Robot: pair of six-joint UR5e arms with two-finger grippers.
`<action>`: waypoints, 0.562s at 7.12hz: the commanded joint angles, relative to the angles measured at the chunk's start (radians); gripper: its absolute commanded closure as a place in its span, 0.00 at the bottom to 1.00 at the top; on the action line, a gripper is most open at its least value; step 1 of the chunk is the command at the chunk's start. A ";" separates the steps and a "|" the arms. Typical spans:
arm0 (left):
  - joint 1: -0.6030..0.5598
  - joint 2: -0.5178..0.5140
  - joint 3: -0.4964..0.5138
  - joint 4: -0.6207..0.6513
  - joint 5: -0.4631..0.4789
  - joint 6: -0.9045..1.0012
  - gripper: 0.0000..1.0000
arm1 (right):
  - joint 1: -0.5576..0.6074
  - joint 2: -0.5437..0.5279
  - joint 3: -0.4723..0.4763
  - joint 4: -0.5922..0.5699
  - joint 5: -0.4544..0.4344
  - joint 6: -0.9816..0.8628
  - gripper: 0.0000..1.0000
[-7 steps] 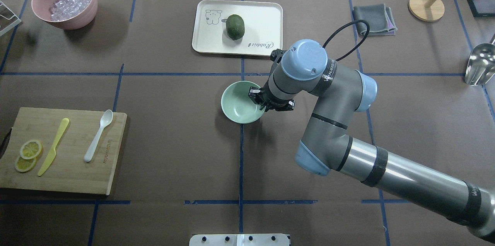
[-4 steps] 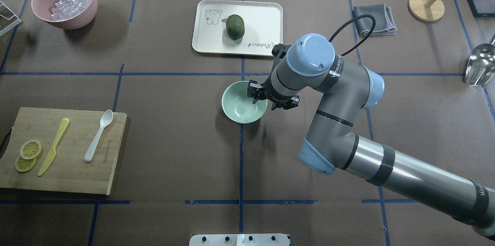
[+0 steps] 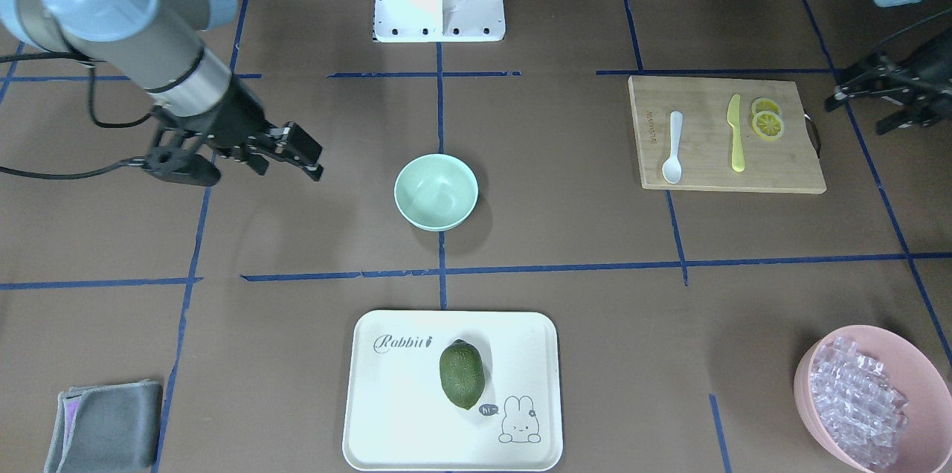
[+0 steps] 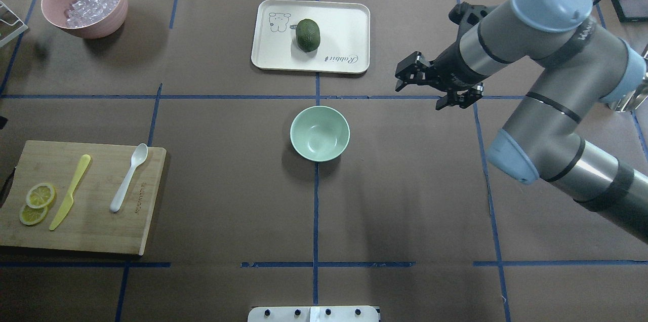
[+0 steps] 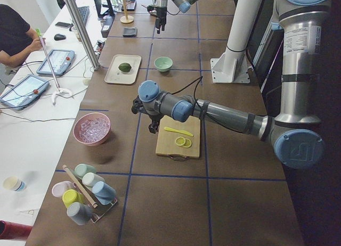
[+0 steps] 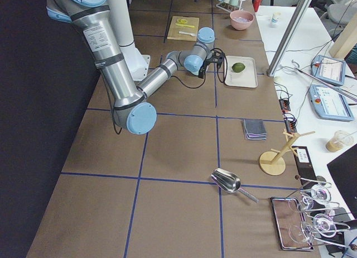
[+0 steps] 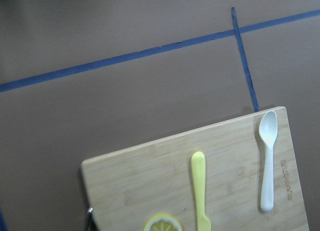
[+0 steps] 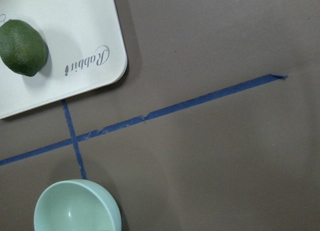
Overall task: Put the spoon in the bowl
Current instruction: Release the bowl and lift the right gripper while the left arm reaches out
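The right hand (image 4: 405, 75) is hovering with jaws parted, gripping nothing, its wrist angling down behind it. The left hand (image 3: 855, 110) is hanging with jaws spread, likewise gripping nothing.

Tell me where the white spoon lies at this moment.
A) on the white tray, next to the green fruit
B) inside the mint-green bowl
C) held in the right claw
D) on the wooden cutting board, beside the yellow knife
D: the spoon lies flat on the cutting board, beside the yellow knife, and the bowl holds nothing.
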 commanded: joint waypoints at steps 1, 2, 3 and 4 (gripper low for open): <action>0.211 -0.035 -0.006 -0.131 0.215 -0.178 0.03 | 0.069 -0.093 0.032 0.005 0.019 -0.099 0.00; 0.270 -0.065 -0.006 -0.130 0.269 -0.196 0.04 | 0.080 -0.110 0.025 0.005 0.011 -0.104 0.00; 0.354 -0.099 -0.006 -0.131 0.328 -0.282 0.04 | 0.083 -0.136 0.028 0.008 0.007 -0.120 0.00; 0.419 -0.134 -0.001 -0.125 0.396 -0.325 0.04 | 0.083 -0.149 0.029 0.009 0.005 -0.147 0.00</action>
